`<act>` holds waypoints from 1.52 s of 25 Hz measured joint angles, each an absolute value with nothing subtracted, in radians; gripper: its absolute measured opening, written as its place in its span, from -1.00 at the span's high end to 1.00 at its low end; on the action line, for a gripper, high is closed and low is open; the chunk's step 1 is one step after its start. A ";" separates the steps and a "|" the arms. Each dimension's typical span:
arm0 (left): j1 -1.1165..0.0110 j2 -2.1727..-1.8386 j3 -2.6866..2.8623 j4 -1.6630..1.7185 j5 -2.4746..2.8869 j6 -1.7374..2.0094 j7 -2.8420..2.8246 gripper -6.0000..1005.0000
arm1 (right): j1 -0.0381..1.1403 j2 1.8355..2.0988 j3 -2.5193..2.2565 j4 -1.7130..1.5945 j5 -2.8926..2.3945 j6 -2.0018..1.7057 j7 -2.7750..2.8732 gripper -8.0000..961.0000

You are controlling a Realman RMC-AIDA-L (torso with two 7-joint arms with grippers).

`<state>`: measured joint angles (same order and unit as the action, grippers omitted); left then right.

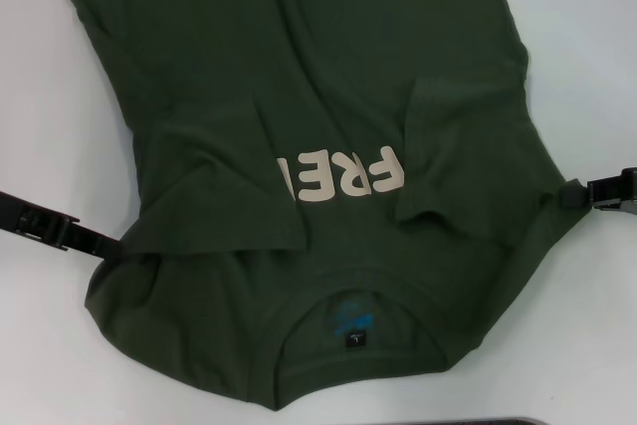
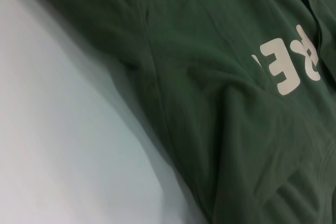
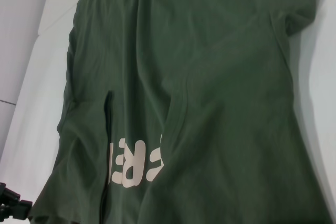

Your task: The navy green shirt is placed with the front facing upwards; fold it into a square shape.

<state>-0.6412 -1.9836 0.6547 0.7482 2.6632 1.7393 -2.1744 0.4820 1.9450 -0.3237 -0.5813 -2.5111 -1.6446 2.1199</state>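
Even bright light; left wrist view perhaps blurred, soft shadow beside shirt (image 2: 220, 103).

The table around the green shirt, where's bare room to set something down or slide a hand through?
Bare white table lies outside the navy green shirt on the robot's left, and again on its right, beyond the shirt's edges. The near corners beside the collar are bare too. The shirt's side edges are crowded: the left gripper and right gripper sit there.

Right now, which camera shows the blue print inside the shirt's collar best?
The head view: the blue print shows inside the collar of the navy green shirt, nearest the robot. Neither wrist view shows the collar or the print; both show only green cloth and part of the cream letters.
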 joint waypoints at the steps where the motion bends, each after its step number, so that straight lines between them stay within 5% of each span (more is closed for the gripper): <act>1: -0.641 -1.984 0.655 0.748 2.662 1.738 -2.174 0.81 | 0.482 1.945 -0.324 -0.581 -2.511 -1.644 2.120 0.91; 9: -0.642 -1.983 0.655 0.749 2.665 1.744 -2.163 0.66 | 0.483 1.945 -0.324 -0.581 -2.511 -1.643 2.122 0.91; 11: -0.642 -1.981 0.656 0.750 2.665 1.756 -2.158 0.26 | 0.483 1.945 -0.324 -0.581 -2.511 -1.643 2.123 0.91; 21: -0.644 -2.003 0.706 0.767 2.665 1.761 -2.143 -0.50 | 0.486 1.945 -0.324 -0.581 -2.509 -1.643 2.123 0.91; 33: -0.649 -1.993 0.682 0.769 2.666 1.728 -2.164 -0.35 | 0.486 1.943 -0.324 -0.581 -2.508 -1.643 2.123 0.91; 38: -0.643 -1.995 0.687 0.768 2.668 1.738 -2.160 0.09 | 0.484 1.943 -0.324 -0.581 -2.508 -1.642 2.123 0.91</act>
<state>-0.6434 -1.9951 0.6875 0.7685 2.6676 1.7380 -2.1602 0.4839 1.9434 -0.3237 -0.5813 -2.5078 -1.6420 2.1230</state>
